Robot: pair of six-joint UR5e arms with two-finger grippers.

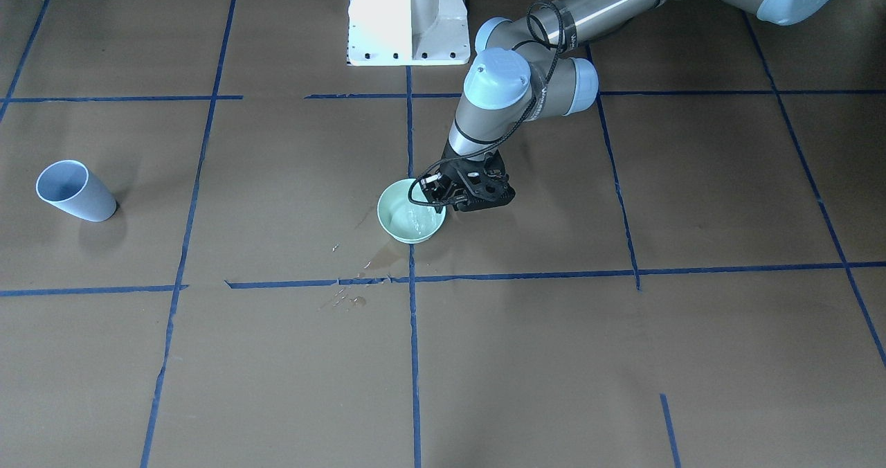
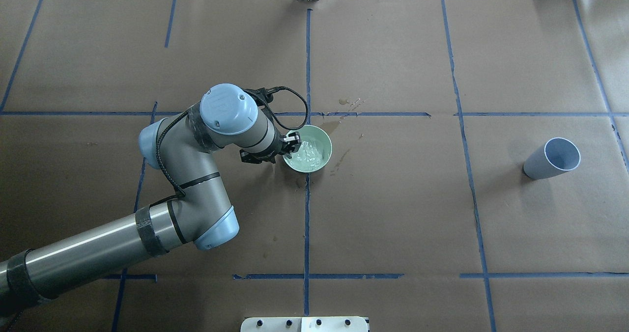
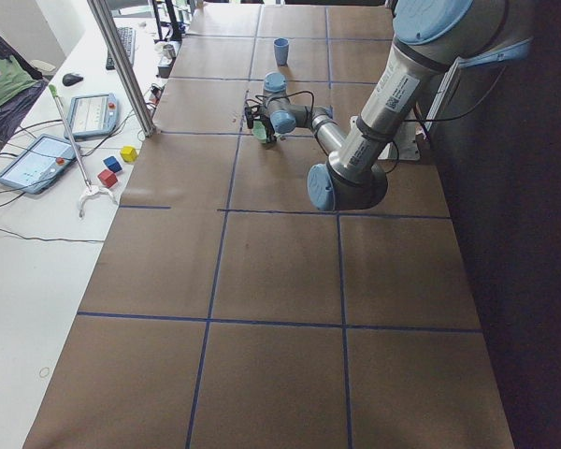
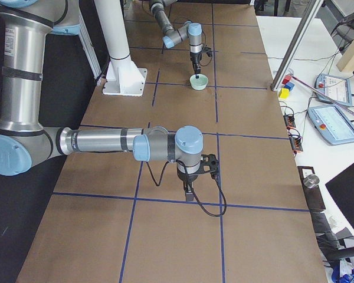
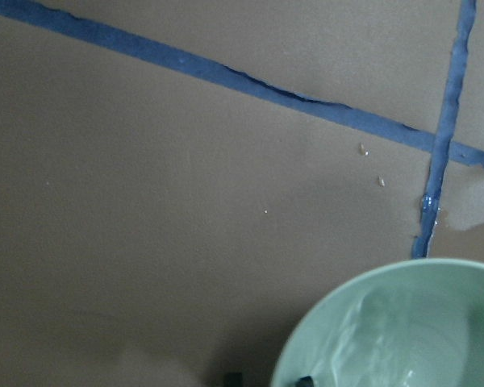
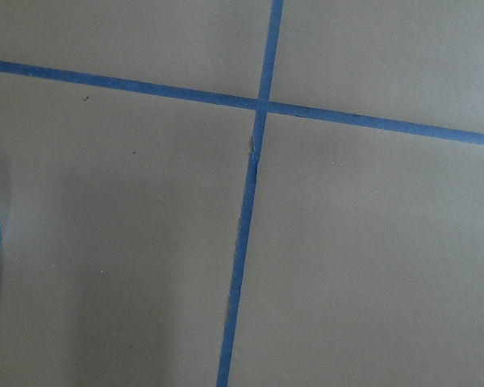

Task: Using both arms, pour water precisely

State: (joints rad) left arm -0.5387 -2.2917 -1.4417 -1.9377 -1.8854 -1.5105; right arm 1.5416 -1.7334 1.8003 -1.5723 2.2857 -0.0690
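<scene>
Place: a robotics lab is showing here, not a home or a shop.
Table: brown paper (image 2: 393,214) is covering a long work table, and blue tape (image 2: 306,224) is marking it into a grid.
Robots: a left arm (image 2: 196,184) and a right arm (image 4: 100,141), silver-grey with pale blue joint caps, are reaching over the paper; a white bolted pedestal (image 1: 408,18) is standing at the robot's side.
Operators' side: teach pendants (image 4: 335,125) with red stop buttons, a keyboard (image 3: 126,42) and a mouse (image 3: 72,79) are lying on a white bench (image 3: 37,281).
Frame: aluminium posts (image 3: 122,65) are rising at the table's edge.
Props: coloured blocks (image 3: 112,164) are sitting on the bench; a mint-green bowl (image 2: 324,143) and a pale blue cup (image 2: 545,165) are standing on the paper.
</scene>
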